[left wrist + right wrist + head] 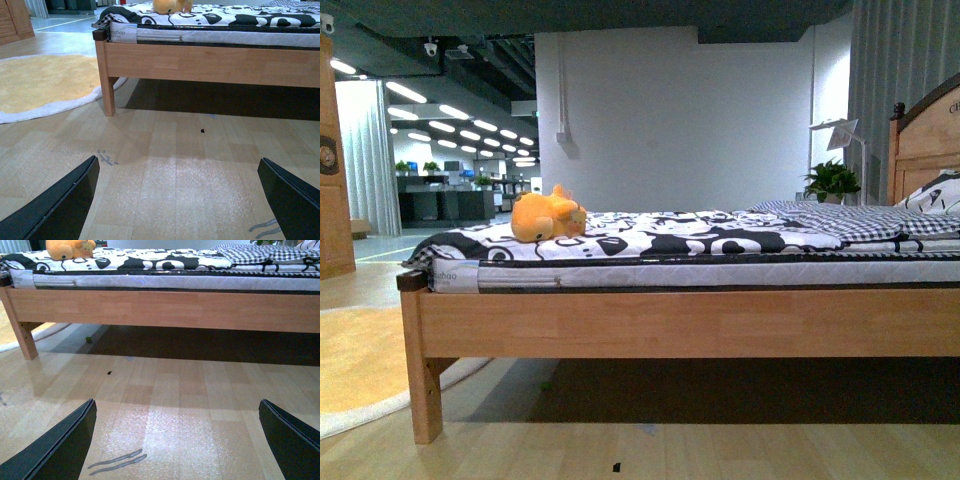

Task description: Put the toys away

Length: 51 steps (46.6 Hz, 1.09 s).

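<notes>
An orange-yellow plush toy (548, 216) lies on the black-and-white bedspread near the foot end of the bed (680, 322). The toy (171, 6) also shows at the upper edge of the left wrist view, and the toy (70, 248) sits at the upper left of the right wrist view. My left gripper (180, 200) hangs open low over the wooden floor, well short of the bed, with nothing between its fingers (60, 207). My right gripper (177, 440) is likewise open over the floor, empty. Neither arm shows in the front view.
A wooden bed leg (423, 385) stands at the frame's left corner. A yellow round rug (42, 82) lies on the floor left of the bed. A checked blanket (860, 220) and headboard (925, 140) are at the right. A small green object (89, 339) lies under the bed.
</notes>
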Tool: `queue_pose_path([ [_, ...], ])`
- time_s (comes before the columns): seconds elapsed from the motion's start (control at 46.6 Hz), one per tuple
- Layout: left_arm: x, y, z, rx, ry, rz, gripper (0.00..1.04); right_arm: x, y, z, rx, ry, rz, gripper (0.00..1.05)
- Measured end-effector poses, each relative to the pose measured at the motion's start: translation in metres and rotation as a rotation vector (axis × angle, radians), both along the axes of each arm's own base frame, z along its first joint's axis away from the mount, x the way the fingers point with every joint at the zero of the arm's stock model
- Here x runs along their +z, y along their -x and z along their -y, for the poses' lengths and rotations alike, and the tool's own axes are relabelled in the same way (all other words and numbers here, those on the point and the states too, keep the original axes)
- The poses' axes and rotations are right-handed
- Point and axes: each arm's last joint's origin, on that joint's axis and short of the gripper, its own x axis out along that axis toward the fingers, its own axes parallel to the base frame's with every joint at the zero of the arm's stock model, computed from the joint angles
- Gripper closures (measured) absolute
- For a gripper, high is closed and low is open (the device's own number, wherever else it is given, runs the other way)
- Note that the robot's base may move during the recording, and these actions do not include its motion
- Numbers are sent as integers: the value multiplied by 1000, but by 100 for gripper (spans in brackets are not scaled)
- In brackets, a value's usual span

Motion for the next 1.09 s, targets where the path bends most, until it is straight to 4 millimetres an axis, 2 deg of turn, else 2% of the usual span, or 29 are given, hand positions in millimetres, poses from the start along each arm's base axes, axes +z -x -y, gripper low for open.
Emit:
queue_pose_path([
  [1.093,0,0,0,0,0,0,6,0,0,0,0,0,0,6],
])
